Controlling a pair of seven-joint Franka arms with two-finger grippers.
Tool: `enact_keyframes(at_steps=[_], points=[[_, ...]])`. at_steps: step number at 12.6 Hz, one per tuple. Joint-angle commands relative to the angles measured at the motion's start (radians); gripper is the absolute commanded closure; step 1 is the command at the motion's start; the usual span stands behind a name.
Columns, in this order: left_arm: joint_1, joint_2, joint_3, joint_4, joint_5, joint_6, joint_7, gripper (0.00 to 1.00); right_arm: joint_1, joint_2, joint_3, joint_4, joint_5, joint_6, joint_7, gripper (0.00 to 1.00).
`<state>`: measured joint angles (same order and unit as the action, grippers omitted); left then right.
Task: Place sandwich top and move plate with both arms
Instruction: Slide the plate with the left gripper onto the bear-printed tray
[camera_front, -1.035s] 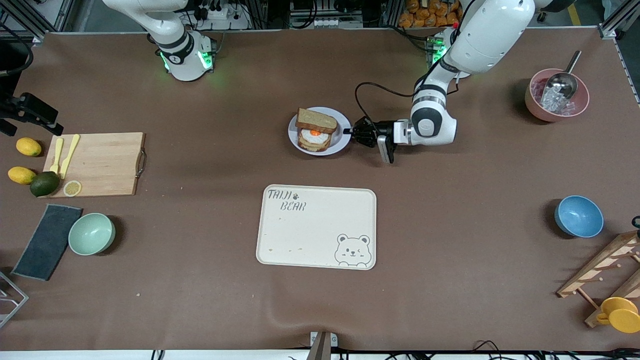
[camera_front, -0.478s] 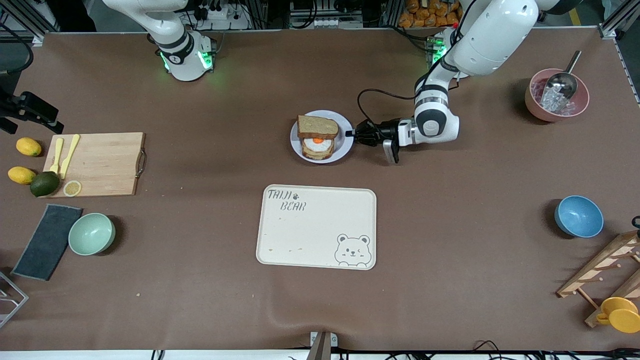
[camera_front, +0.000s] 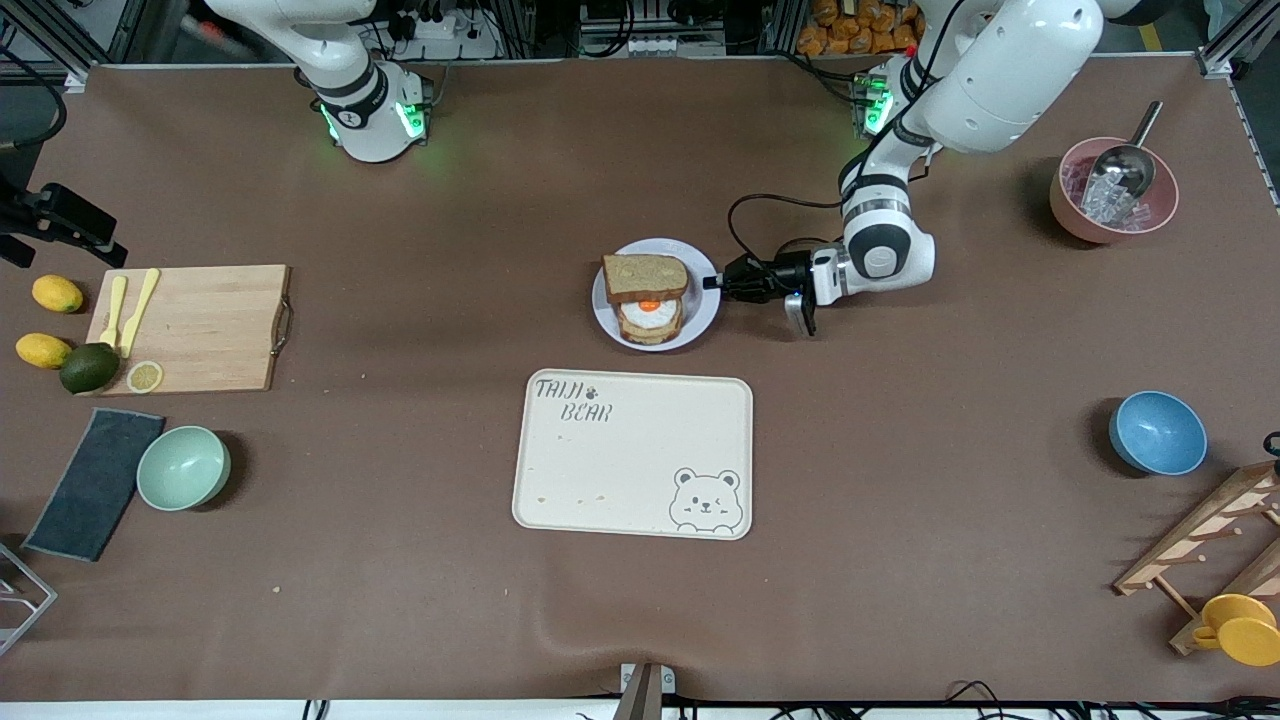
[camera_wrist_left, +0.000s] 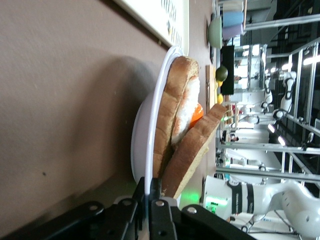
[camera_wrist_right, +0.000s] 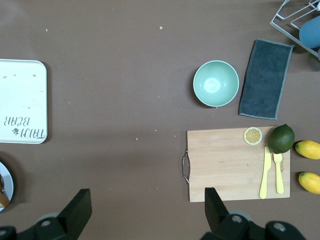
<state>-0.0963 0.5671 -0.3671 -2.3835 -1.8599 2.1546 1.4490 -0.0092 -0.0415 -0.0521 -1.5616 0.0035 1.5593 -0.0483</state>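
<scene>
The sandwich top (camera_front: 645, 277) is a plain brown slice lying tilted on an egg-topped slice (camera_front: 648, 312). Both sit on the small pale plate (camera_front: 703, 312), just farther from the front camera than the cream bear tray (camera_front: 632, 455). My left gripper (camera_front: 712, 283) is low at the plate's edge on the left arm's side, shut on the rim. In the left wrist view the fingers (camera_wrist_left: 149, 187) pinch the plate's thin rim (camera_wrist_left: 150, 145), with the sandwich top (camera_wrist_left: 192, 155) leaning beside it. My right gripper (camera_wrist_right: 145, 215) is open and empty, high over the table by the cutting board (camera_wrist_right: 235, 162).
A cutting board (camera_front: 195, 328) with cutlery, lemons and an avocado, a mint bowl (camera_front: 183, 467) and a dark cloth (camera_front: 95, 483) lie toward the right arm's end. A pink bowl with a scoop (camera_front: 1113, 190), a blue bowl (camera_front: 1157, 432) and a wooden rack (camera_front: 1210, 545) lie toward the left arm's end.
The left gripper has drawn the plate with the sandwich nearer the front camera, toward the tray, and slightly toward the left arm's end. The right arm's base has not moved.
</scene>
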Motion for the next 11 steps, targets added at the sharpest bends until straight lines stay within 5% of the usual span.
enact_keyframes(at_steps=[1,3,11], points=[[0.172,-0.022,-0.146,-0.025,-0.033,0.022,0.002,1.0,-0.014,-0.004,0.011,-0.005,-0.017,-0.007,0.008,0.0],[0.271,-0.022,-0.229,-0.034,-0.035,0.028,0.004,1.0,-0.014,-0.004,0.011,-0.005,-0.017,-0.007,0.008,0.0],[0.314,-0.004,-0.233,0.073,-0.076,0.108,-0.074,1.0,-0.011,-0.004,0.011,-0.001,-0.017,-0.036,0.008,0.0]])
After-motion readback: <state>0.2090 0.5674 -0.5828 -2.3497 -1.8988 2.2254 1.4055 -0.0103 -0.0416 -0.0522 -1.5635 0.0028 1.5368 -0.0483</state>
